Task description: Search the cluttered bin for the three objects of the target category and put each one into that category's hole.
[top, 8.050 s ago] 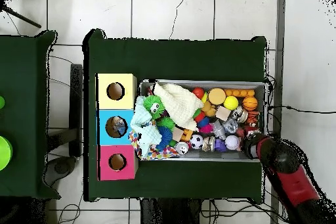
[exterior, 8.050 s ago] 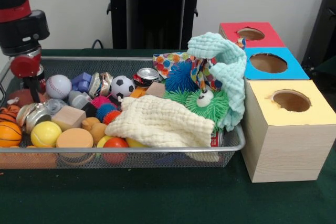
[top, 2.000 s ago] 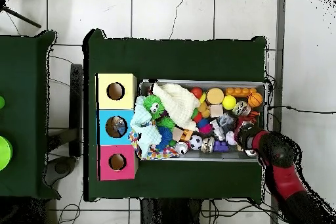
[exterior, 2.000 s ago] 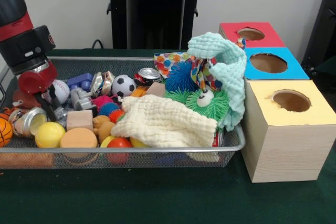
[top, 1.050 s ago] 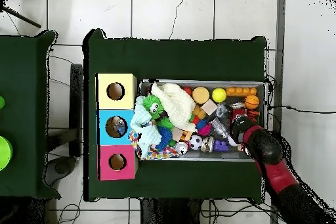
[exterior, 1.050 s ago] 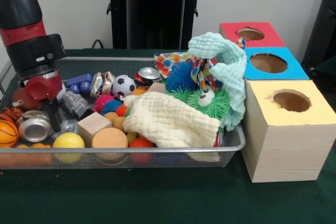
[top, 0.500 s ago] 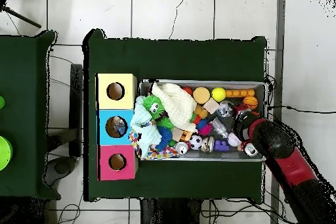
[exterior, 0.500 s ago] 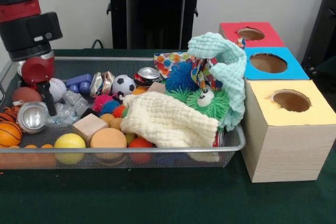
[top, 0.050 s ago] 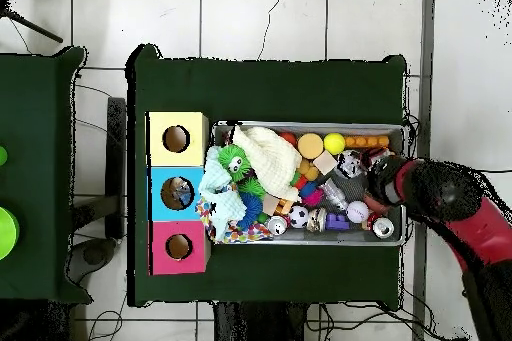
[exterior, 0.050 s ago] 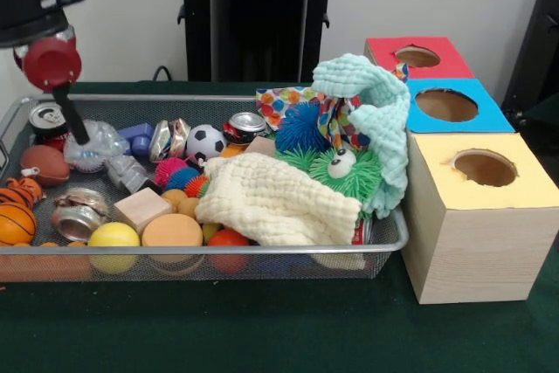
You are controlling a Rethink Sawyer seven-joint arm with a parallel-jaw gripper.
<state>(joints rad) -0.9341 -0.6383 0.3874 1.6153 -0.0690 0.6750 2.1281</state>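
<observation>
A red and black robot arm is hanging over the left end of a wire bin (exterior, 0.050 s ago: 262,249) on a green desk (exterior, 0.050 s ago: 262,329). Its tool (exterior, 0.050 s ago: 80,133) is holding a crumpled clear plastic bottle (exterior, 0.050 s ago: 94,146) just above the clutter. Three boxes with holes are standing at the right: yellow box (exterior, 0.050 s ago: 479,216), blue box (exterior, 0.050 s ago: 454,104) and red box (exterior, 0.050 s ago: 417,56). Carrying well means lifting clear of the mint cloth (exterior, 0.050 s ago: 371,102) before crossing.
</observation>
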